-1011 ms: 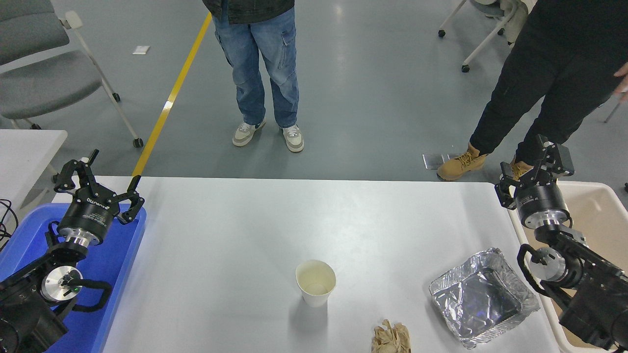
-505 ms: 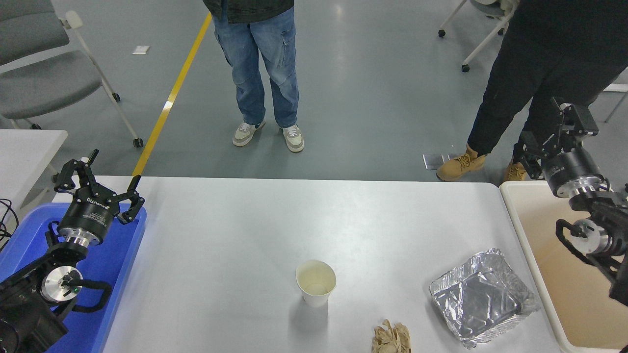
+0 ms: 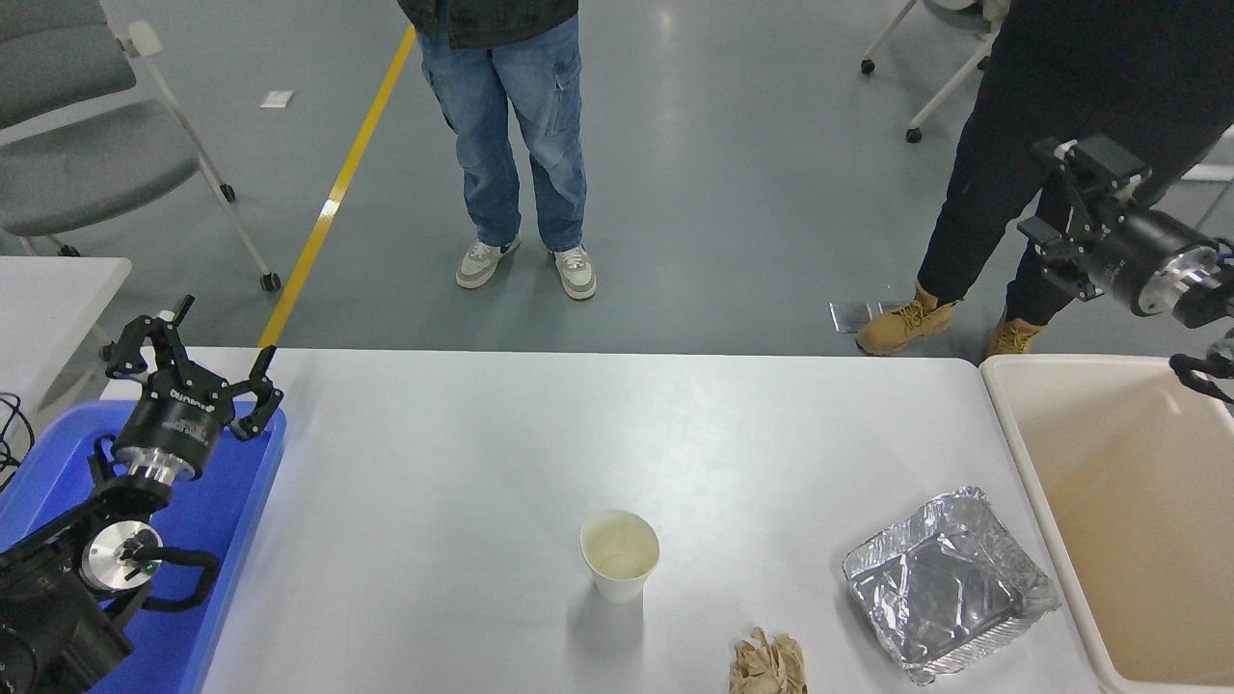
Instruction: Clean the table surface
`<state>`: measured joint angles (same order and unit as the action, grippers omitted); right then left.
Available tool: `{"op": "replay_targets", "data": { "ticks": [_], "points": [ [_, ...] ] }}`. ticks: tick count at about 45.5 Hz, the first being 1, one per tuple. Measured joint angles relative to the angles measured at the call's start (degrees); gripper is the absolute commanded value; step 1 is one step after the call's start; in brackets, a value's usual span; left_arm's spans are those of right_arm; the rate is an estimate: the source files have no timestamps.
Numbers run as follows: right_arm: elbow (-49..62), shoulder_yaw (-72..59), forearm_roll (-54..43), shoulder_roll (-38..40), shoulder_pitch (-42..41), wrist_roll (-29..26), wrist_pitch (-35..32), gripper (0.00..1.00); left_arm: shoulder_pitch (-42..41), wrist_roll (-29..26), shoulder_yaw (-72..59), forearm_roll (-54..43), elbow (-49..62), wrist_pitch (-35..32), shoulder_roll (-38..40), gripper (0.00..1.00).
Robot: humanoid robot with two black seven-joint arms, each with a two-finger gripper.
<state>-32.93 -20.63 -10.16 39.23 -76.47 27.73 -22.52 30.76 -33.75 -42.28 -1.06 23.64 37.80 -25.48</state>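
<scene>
On the white counter (image 3: 463, 453), which fills the lower middle of the view: paper cup (image 3: 620, 556), upright, at 6 o'clock; crumpled brown paper (image 3: 768, 663) just in front of it toward 5; foil tray (image 3: 950, 585) at 4, near the beige bin (image 3: 1022, 453). Left claw (image 3: 189, 349), fingers spread, holds nothing, at 9 over a blue bin (image 3: 231, 511). Right claw (image 3: 1065, 193), at 2, raised off the counter; fingers open, holds nothing.
</scene>
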Motion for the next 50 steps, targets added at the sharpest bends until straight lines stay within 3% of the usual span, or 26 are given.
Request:
{"op": "replay_targets", "data": {
  "ticks": [12,22,35,50],
  "points": [
    [0.0,-5.3,-15.7,0.2,-10.5,-0.7,-9.2,0.98,0.0,0.0,0.0,0.0,0.0,0.0,0.0,1.0],
    [-0.7,-7.0,-26.7,-4.2,-16.5,-0.9,-14.8,0.98,0.0,0.0,0.0,0.0,0.0,0.0,0.0,1.0],
    [-0.8,-7.9,-37.2,-16.3,-22.1,-0.8,-19.3,0.99,0.0,0.0,0.0,0.0,0.0,0.0,0.0,1.0],
    [2.0,-9.1,-40.3,-30.4,-22.5,-0.7,-20.3,0.98,0.0,0.0,0.0,0.0,0.0,0.1,0.0,1.0]
  ]
}}
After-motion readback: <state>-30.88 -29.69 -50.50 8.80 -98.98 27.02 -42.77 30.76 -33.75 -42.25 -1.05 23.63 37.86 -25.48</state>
